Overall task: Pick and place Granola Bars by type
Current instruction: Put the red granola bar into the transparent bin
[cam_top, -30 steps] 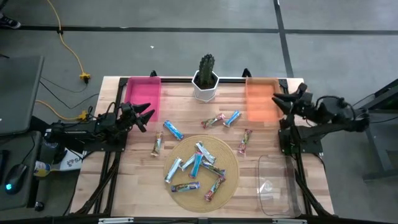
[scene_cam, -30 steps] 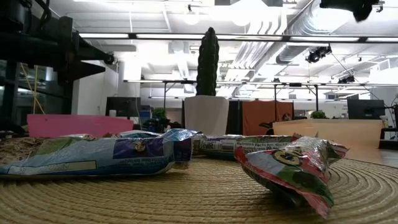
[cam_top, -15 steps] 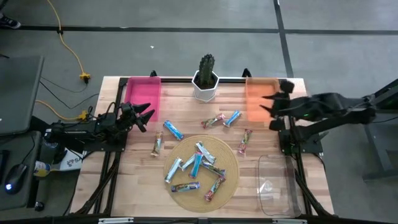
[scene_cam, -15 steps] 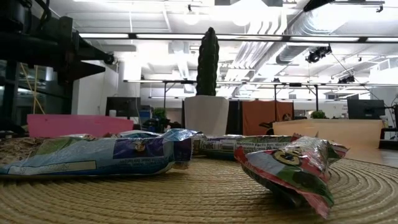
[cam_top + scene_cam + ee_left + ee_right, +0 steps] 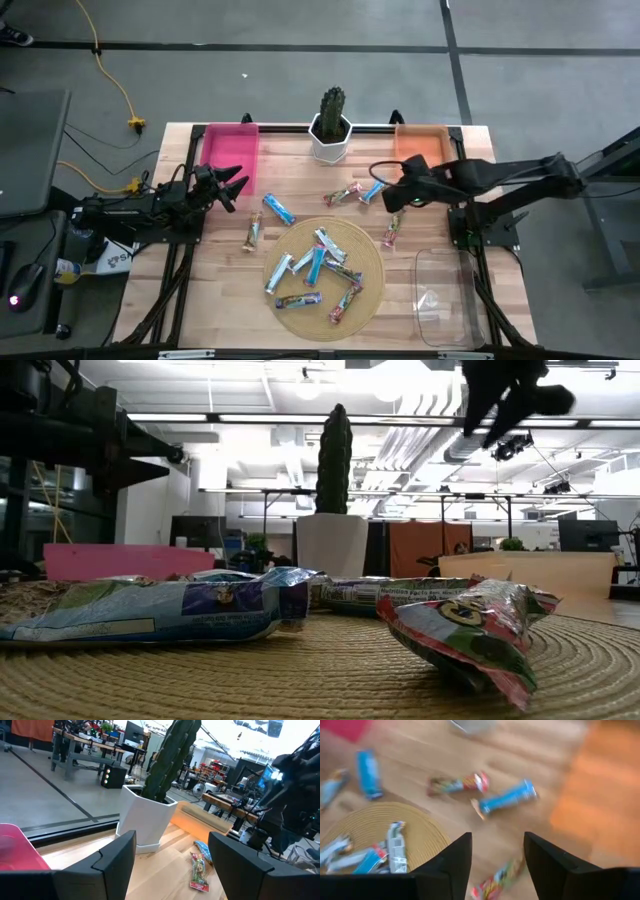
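Several foil-wrapped granola bars lie on a round woven mat [image 5: 323, 268]. Others lie loose on the wood: a blue one [image 5: 373, 190], a multicoloured one [image 5: 342, 195], another multicoloured one [image 5: 394, 228], a blue one [image 5: 278, 209] and a tan one [image 5: 252, 233]. My right gripper [image 5: 390, 196] hangs open above the table, slanting down, over the spot between the blue bar [image 5: 507, 799] and the multicoloured bar [image 5: 495, 881]; it shows open [image 5: 497, 865] with nothing between its fingers. My left gripper [image 5: 236, 185] waits open at the left side, level, beside the pink bin.
A pink bin [image 5: 231, 155] stands at the far left, an orange bin [image 5: 420, 160] at the far right and a clear bin [image 5: 445, 297] at the near right. A cactus in a white pot [image 5: 331, 130] stands at the far edge's middle.
My right gripper has swung from above the orange bin toward the table's middle, has tipped from level to slanting down and has rolled about its own axis. It now hangs over the loose bars right of the cactus. The bars have not moved.
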{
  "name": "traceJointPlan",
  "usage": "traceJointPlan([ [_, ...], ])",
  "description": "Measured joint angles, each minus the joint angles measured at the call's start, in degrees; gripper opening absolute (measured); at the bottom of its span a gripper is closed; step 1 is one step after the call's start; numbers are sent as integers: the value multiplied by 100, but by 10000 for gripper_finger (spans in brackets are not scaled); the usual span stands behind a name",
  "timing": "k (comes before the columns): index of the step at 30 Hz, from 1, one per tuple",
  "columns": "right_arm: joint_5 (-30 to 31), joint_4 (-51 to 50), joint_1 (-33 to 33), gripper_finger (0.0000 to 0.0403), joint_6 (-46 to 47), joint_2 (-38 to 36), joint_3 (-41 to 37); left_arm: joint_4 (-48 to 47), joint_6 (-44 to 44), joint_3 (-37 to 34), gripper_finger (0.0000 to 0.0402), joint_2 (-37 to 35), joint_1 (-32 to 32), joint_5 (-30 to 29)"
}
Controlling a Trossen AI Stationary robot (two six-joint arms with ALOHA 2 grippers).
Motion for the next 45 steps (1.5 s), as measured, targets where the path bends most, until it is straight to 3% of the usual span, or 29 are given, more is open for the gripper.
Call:
traceJointPlan([
  [7,-915,-1036,37,187,2131,790,-11,-1,0,2,245,0,0,0],
  [13,-1457,-663,185,208,2479,1340,-10,-2,0,0,245,0,0,0],
  [29,-1870,-286,129,235,3119,2458,-23,-2,0,2,245,0,-2,0],
  [37,-1969,1050,15,237,3481,1793,-1174,-2,0,2,245,0,-2,27],
  [45,-2171,1216,-188,237,3755,991,-2187,-2,-1,2,245,0,-1,33],
])
